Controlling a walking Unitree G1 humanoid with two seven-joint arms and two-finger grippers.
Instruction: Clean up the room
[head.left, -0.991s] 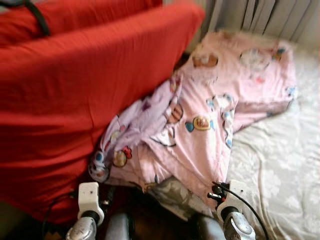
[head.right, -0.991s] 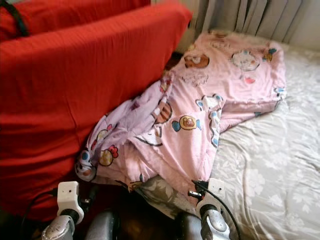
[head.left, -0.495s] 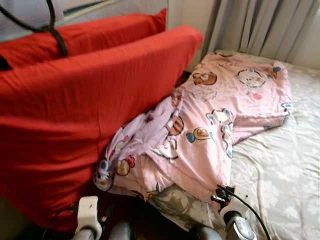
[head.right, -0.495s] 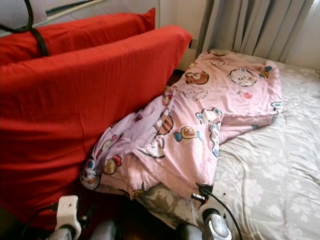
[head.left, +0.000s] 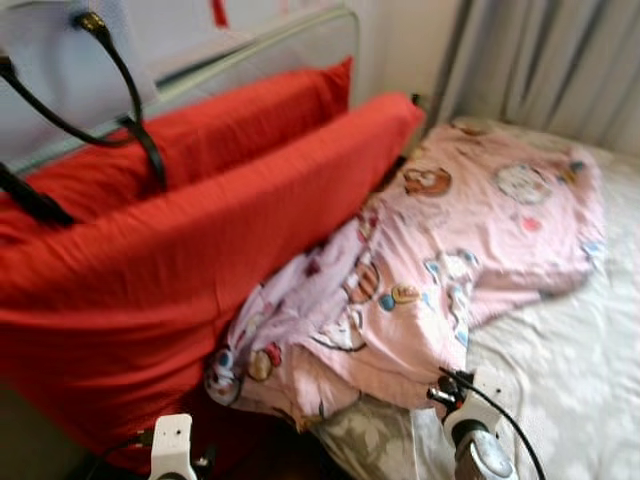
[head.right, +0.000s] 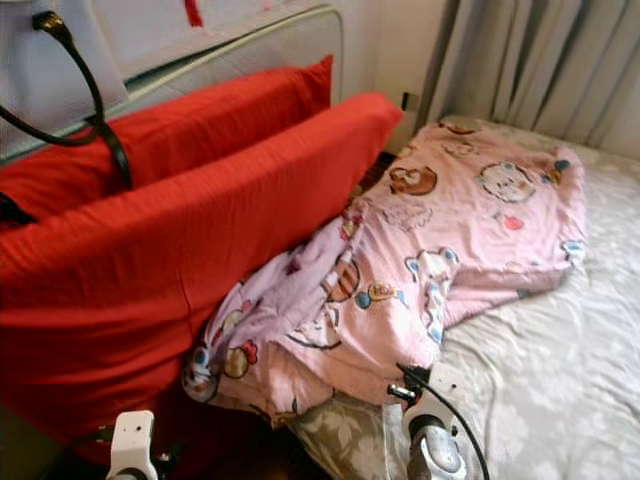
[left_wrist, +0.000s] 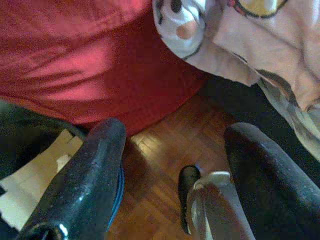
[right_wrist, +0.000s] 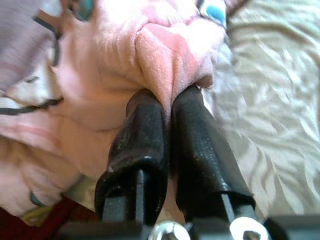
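Observation:
A pink blanket (head.right: 440, 250) with cartoon prints lies crumpled across the bed (head.right: 560, 350). Its near edge spills down beside a big red cushion (head.right: 200, 250). My right gripper (right_wrist: 167, 97) is shut on a fold of the pink blanket (right_wrist: 165, 60), with cloth bunched between the two black fingers. Its wrist (head.right: 430, 445) sits at the blanket's near corner. My left gripper (left_wrist: 175, 132) hangs open and holds nothing. It is above the wooden floor (left_wrist: 160, 160), close to the base of the red cushion (left_wrist: 75, 60).
A second red cushion (head.right: 230, 115) leans behind the first, against a metal-railed headboard (head.right: 260, 40). Black bag straps (head.right: 95, 110) hang over the cushions at the left. Grey curtains (head.right: 540, 60) stand behind the bed. A cardboard piece (left_wrist: 30, 170) lies on the floor.
The camera has tilted up, bringing the headboard, the wall and more of the bag straps into view. The blanket stays in my right gripper and lies much the same.

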